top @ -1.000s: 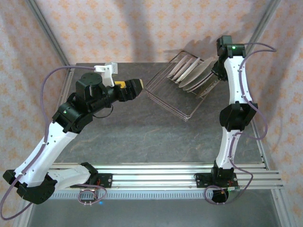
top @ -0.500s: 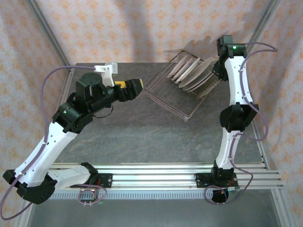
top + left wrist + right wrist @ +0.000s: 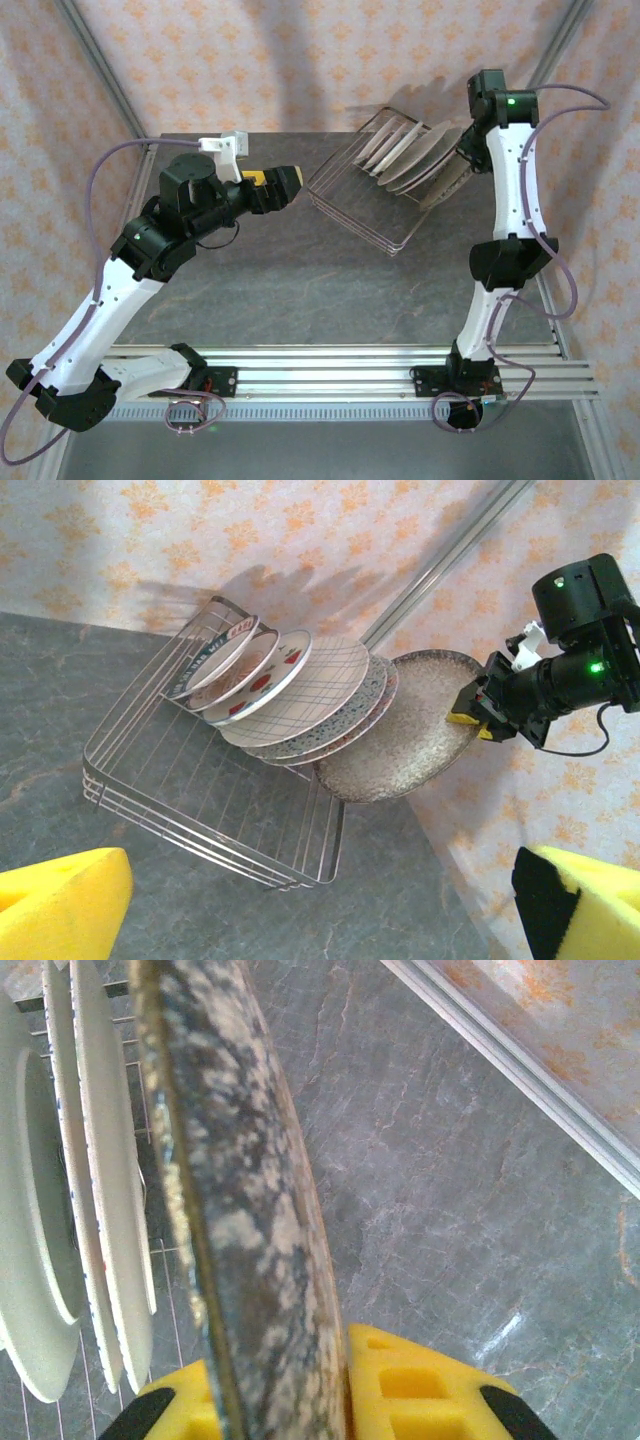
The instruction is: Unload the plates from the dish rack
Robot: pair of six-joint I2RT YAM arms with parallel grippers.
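Observation:
The wire dish rack (image 3: 393,243) (image 3: 200,802) stands at the back right of the table, with several plates (image 3: 398,160) (image 3: 290,685) leaning in a row inside it. My right gripper (image 3: 468,152) (image 3: 473,713) (image 3: 290,1400) is shut on the rim of the speckled plate (image 3: 449,176) (image 3: 400,738) (image 3: 250,1220) at the right end of the row. That plate tilts apart from the others, its lower edge by the rack's right end. My left gripper (image 3: 291,180) (image 3: 330,920) hovers open left of the rack, with nothing between its yellow pads (image 3: 60,905).
A patterned wall and a metal frame post (image 3: 450,555) stand close behind and right of the rack. Bare grey table (image 3: 300,290) lies in front of the rack and between the arms.
My right arm has shifted to the right, drawing the speckled plate a little away from the other plates. The left arm has not moved.

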